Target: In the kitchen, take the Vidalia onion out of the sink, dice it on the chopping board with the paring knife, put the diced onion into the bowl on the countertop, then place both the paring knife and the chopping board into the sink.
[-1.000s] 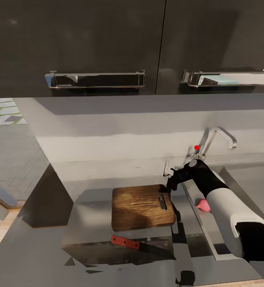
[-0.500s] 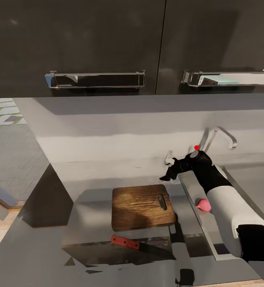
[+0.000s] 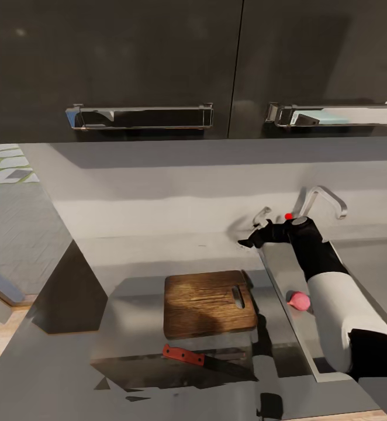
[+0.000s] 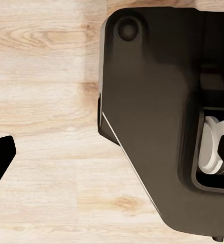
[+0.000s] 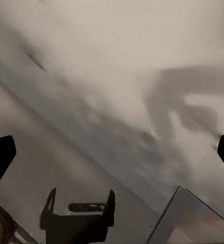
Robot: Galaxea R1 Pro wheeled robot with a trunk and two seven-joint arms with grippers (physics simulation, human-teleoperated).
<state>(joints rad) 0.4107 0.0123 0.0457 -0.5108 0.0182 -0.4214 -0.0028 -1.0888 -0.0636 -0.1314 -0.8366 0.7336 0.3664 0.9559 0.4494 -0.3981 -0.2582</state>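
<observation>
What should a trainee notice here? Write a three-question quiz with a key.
1. True or false: the paring knife lies on the countertop, nearer the robot than the chopping board.
2. Where is the Vidalia onion? A: in the sink. B: on the chopping board. C: held in a tool.
3. Fill in the blank: the right tool, up near the tap, is ___ (open or shut).

Key: 1 true; 2 A; 3 open, and it holds nothing.
</observation>
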